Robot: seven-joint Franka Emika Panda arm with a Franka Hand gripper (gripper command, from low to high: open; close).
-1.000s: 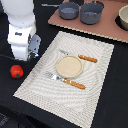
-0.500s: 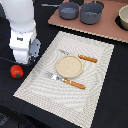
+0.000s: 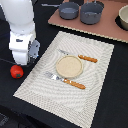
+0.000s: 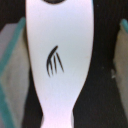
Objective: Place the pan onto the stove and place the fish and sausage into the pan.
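The white arm [image 3: 22, 35] stands over the near-left part of the dark desk [image 3: 107, 95] in the exterior view, its lower end low beside the left edge of the pale striped placemat [image 3: 95, 80]; the jaws themselves are hidden under the arm's body there, so from that view I cannot tell how they stand

In the wrist view a white, smooth, elongated shape [image 4: 59, 60] with a small dark fin-like mark fills the middle of the picture, with a grey finger [image 4: 11, 80] edged in teal on one side and another on the other; this looks like the fish lying between the jaws, which stand spread on either side of it with dark gaps between (whether the pads touch it I cannot tell)

The tomato [image 3: 16, 71], a bright red lump, lies on the desk just beside the arm's base end, toward the exterior view's left, off the placemat

On the placemat sit a round beige plate [image 3: 69, 66] and two pieces of orange-handled cutlery, a knife [image 3: 80, 56] beyond the plate and a fork [image 3: 66, 80] in front of it

The stove [image 3: 100, 27], a pinkish-brown board, lies at the far side; on it stand the pan [image 3: 69, 10] with its thin handle pointing to the exterior view's left, and a larger grey pot [image 3: 92, 12] just beside it; a pale bowl [image 3: 123, 17] sits at the right edge
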